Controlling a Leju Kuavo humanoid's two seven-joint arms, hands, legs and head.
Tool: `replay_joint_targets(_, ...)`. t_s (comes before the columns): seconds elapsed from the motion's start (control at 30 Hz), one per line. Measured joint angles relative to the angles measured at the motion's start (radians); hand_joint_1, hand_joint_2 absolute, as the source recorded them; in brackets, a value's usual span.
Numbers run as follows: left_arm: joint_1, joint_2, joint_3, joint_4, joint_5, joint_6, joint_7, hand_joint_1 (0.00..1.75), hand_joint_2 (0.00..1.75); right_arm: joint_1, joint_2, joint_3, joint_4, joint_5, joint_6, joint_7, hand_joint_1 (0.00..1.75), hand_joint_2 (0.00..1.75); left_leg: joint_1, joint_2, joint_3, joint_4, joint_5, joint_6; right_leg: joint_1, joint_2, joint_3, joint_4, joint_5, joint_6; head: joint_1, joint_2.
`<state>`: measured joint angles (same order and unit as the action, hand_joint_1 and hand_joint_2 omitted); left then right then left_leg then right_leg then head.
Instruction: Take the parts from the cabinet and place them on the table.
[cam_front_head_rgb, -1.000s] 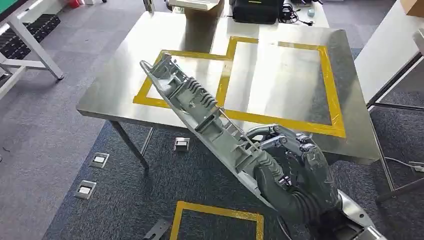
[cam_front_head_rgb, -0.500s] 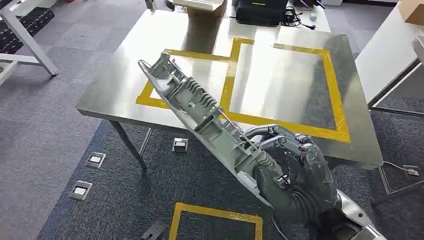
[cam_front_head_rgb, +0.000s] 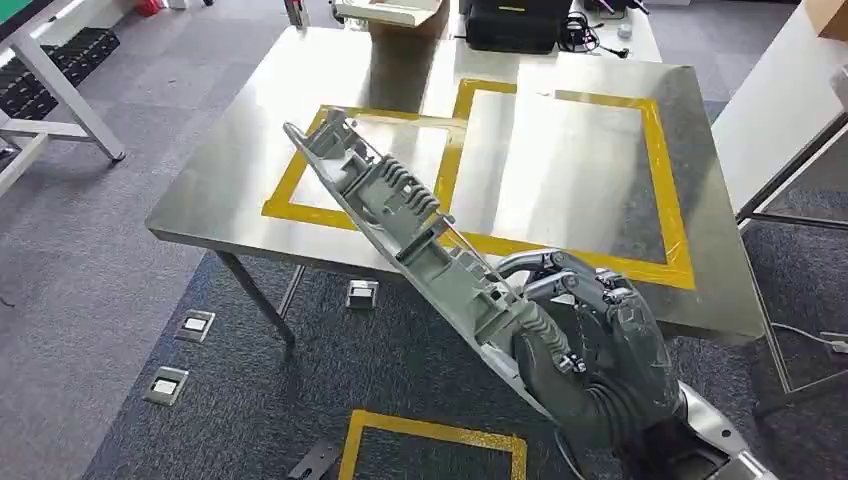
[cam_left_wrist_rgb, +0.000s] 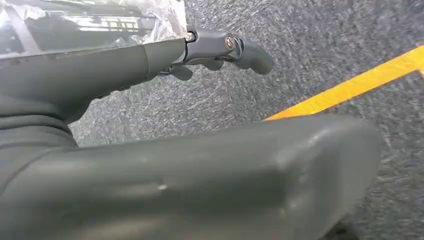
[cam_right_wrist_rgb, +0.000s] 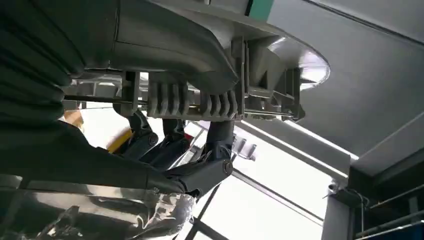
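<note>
My right hand (cam_front_head_rgb: 590, 350) grips the near end of a long grey ribbed part (cam_front_head_rgb: 400, 210), which slants up and to the left. Its far end hangs over the left yellow-taped rectangle on the steel table (cam_front_head_rgb: 590, 150), and its near end is over the carpet in front of the table. In the right wrist view the part (cam_right_wrist_rgb: 200, 100) lies across the dark fingers (cam_right_wrist_rgb: 200, 172) that hold it from below. My left hand (cam_left_wrist_rgb: 100, 75) hangs above grey carpet with its fingers extended and nothing in them.
A black case (cam_front_head_rgb: 510, 25) and a cardboard box (cam_front_head_rgb: 400, 15) stand at the table's far edge. A white table (cam_front_head_rgb: 790, 90) stands to the right, a white-framed bench (cam_front_head_rgb: 50, 90) to the left. Floor sockets (cam_front_head_rgb: 195, 325) and a yellow-taped square (cam_front_head_rgb: 430, 435) mark the carpet.
The whole picture has swayed slightly, so the camera moved. The part stays in my right hand at much the same slant over the table's near left area.
</note>
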<state>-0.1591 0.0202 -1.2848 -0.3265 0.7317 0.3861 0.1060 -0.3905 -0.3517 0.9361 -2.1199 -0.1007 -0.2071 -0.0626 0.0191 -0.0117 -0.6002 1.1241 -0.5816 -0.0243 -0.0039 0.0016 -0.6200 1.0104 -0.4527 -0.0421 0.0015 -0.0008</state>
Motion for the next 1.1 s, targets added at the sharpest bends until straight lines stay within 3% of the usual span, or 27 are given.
replay_joint_targets(0.07,0.003,0.0,0.0,0.0,0.0,0.0,0.0,0.0,1.75,0.001,0.0,0.0,0.002,0.0,0.0,0.0,1.75,1.75,0.0,0.0,-0.079,0.16,-0.058,-0.005,0.001,0.0,0.004,0.002,-0.006,-0.005,-0.003,0.0)
replay_joint_targets(0.1,0.005,-0.001,0.0,0.0,0.0,0.0,0.0,0.0,1.75,0.001,0.0,0.0,0.002,0.0,0.0,0.0,1.75,1.75,0.0,0.0,-0.103,0.198,-0.059,-0.007,0.001,0.002,0.006,0.003,-0.008,-0.005,-0.004,0.0)
replay_joint_targets(0.13,0.005,0.0,0.0,0.0,0.0,0.0,0.0,0.0,1.75,0.001,0.0,0.0,0.002,0.0,0.0,0.0,1.75,1.75,0.001,0.0,-0.103,0.187,-0.034,-0.009,0.001,0.004,0.009,0.004,-0.011,-0.004,-0.005,0.0)
replay_joint_targets(0.17,0.004,0.0,0.0,0.0,0.0,0.0,0.0,0.0,1.75,0.001,0.0,0.0,0.002,0.0,0.0,0.0,1.75,1.75,0.001,0.0,-0.087,0.139,0.009,-0.009,0.0,0.005,0.014,0.007,-0.016,-0.001,-0.007,0.0)
replay_joint_targets(0.23,0.003,0.002,0.0,0.0,0.0,0.0,0.0,0.0,1.75,0.001,0.0,0.0,0.002,0.0,0.0,0.0,1.75,1.75,0.002,0.001,-0.017,-0.031,0.113,-0.006,-0.001,0.007,0.028,0.015,-0.03,0.007,-0.011,0.0)
replay_joint_targets(0.3,0.002,0.002,0.0,0.0,-0.001,0.0,0.0,0.0,1.75,0.0,0.0,0.0,0.003,0.0,0.0,0.0,1.75,1.75,-0.003,-0.001,0.005,-0.071,0.098,0.004,0.006,0.008,0.018,0.026,-0.036,0.016,-0.011,0.0)
replay_joint_targets(0.33,0.001,0.002,0.0,0.0,-0.001,-0.001,0.001,0.0,1.75,0.001,0.0,-0.002,0.003,0.0,-0.001,-0.001,1.75,1.75,-0.004,0.0,0.003,-0.077,0.086,0.013,0.005,0.008,0.009,0.026,-0.032,0.023,-0.013,0.0)
replay_joint_targets(0.4,0.005,0.001,0.0,0.0,-0.002,0.0,0.002,0.0,1.75,0.001,0.0,-0.002,0.005,0.0,0.0,0.0,1.75,1.75,-0.004,-0.002,-0.001,-0.081,0.089,0.022,0.005,0.006,0.009,0.02,-0.029,0.031,-0.011,0.0)
replay_joint_targets(0.43,0.005,0.002,0.0,0.0,-0.002,0.0,0.003,0.0,1.75,0.001,0.0,-0.003,0.005,0.0,0.0,0.0,1.75,1.75,0.004,-0.002,0.004,-0.086,0.091,0.028,0.004,0.005,0.006,0.031,-0.041,0.039,-0.013,0.0)
replay_joint_targets(0.47,0.003,0.003,0.001,0.0,-0.002,0.0,0.003,0.0,1.75,0.0,0.0,-0.004,0.005,0.0,0.0,0.0,1.75,1.75,0.004,-0.002,0.006,-0.087,0.09,0.031,0.003,0.004,-0.006,0.058,-0.053,0.045,-0.005,0.0)
replay_joint_targets(0.5,0.001,0.003,0.0,0.0,-0.002,0.0,0.002,0.0,1.75,0.0,-0.001,-0.005,0.005,0.0,0.0,0.0,1.75,1.75,0.004,-0.002,0.006,-0.087,0.088,0.038,0.001,0.004,-0.037,0.118,-0.082,0.048,0.0,0.0)
replay_joint_targets(0.57,0.001,0.003,0.0,0.0,-0.002,0.0,0.003,0.0,1.75,0.002,-0.001,-0.006,0.005,0.0,0.0,0.0,1.75,1.75,0.002,-0.001,0.008,-0.086,0.085,0.043,-0.003,0.004,-0.124,0.273,-0.141,0.054,0.002,0.0)
replay_joint_targets(0.6,0.002,0.003,0.0,0.0,-0.002,0.0,0.003,0.0,1.75,0.002,-0.002,-0.006,0.005,0.0,0.0,0.0,1.75,1.75,0.002,-0.001,0.009,-0.086,0.084,0.043,-0.003,0.004,-0.154,0.319,-0.146,0.055,0.004,0.0)
replay_joint_targets(0.63,0.002,0.003,0.0,0.0,-0.002,0.0,0.003,0.0,1.75,0.002,-0.002,-0.006,0.006,0.0,0.0,0.0,1.75,1.75,0.002,-0.001,0.012,-0.086,0.082,0.044,-0.003,0.004,-0.161,0.319,-0.127,0.055,0.004,0.0)
replay_joint_targets(0.67,0.002,0.003,0.0,0.0,-0.002,0.0,0.003,0.0,1.75,0.002,-0.002,-0.006,0.007,0.0,0.0,0.0,1.75,1.75,0.002,-0.002,0.016,-0.086,0.079,0.043,-0.003,0.004,-0.147,0.278,-0.089,0.051,0.004,0.0)
replay_joint_targets(0.73,0.002,0.002,0.001,0.0,-0.002,0.0,0.003,0.0,1.75,0.002,-0.002,-0.007,0.007,0.0,0.0,0.0,1.75,1.75,0.001,-0.005,0.03,-0.086,0.07,0.039,-0.001,0.004,-0.069,0.106,0.012,0.038,0.006,0.0)
replay_joint_targets(0.77,0.002,0.001,0.0,0.0,-0.002,0.0,0.003,0.0,1.75,0.001,-0.002,-0.008,0.007,0.0,0.0,0.0,1.75,1.75,0.001,-0.005,0.033,-0.088,0.066,0.035,0.003,0.004,-0.041,0.05,0.016,0.031,0.007,0.0)
replay_joint_targets(0.8,0.0,0.0,0.001,0.0,-0.002,0.0,0.003,0.0,1.75,0.0,-0.002,-0.008,0.007,0.0,0.0,0.0,1.75,1.75,-0.004,-0.006,0.03,-0.086,0.065,0.03,0.008,0.004,-0.034,0.036,0.011,0.029,0.007,0.0)
replay_joint_targets(0.9,0.001,-0.003,0.0,0.0,-0.002,-0.001,0.003,0.0,1.75,0.001,-0.003,-0.009,0.007,0.0,0.0,-0.001,1.75,1.75,0.001,-0.003,0.032,-0.094,0.065,0.012,0.011,0.007,-0.031,0.027,0.0,0.019,0.009,0.0)
replay_joint_targets(0.97,-0.001,-0.002,0.0,0.0,-0.002,0.0,0.002,0.0,1.75,0.001,-0.003,-0.01,0.008,0.0,0.0,0.0,1.75,1.75,0.0,-0.001,0.028,-0.078,0.046,0.003,0.002,0.003,-0.012,0.001,0.005,0.01,0.007,0.0)
replay_joint_targets(1.0,-0.001,-0.002,0.0,0.0,-0.002,0.0,0.002,0.0,1.75,0.0,-0.002,-0.01,0.008,0.0,0.0,0.0,1.75,1.75,-0.001,-0.001,0.008,-0.029,0.015,0.003,0.002,0.0,-0.006,-0.001,0.003,0.005,0.0,0.0)
replay_joint_targets(1.07,0.001,-0.002,0.0,0.0,-0.002,0.0,0.003,0.0,1.75,0.002,-0.003,-0.01,0.008,0.0,-0.001,0.0,1.75,1.75,-0.001,-0.001,-0.065,0.128,-0.049,0.0,0.002,0.0,-0.002,0.001,-0.002,-0.002,-0.005,0.0)
replay_joint_targets(1.1,0.003,-0.002,0.0,0.0,-0.002,0.0,0.003,0.0,1.75,0.002,-0.002,-0.01,0.009,0.0,-0.001,0.0,1.75,1.75,-0.001,-0.001,-0.097,0.185,-0.062,-0.003,0.003,0.0,0.0,0.002,-0.004,-0.003,-0.005,0.0)
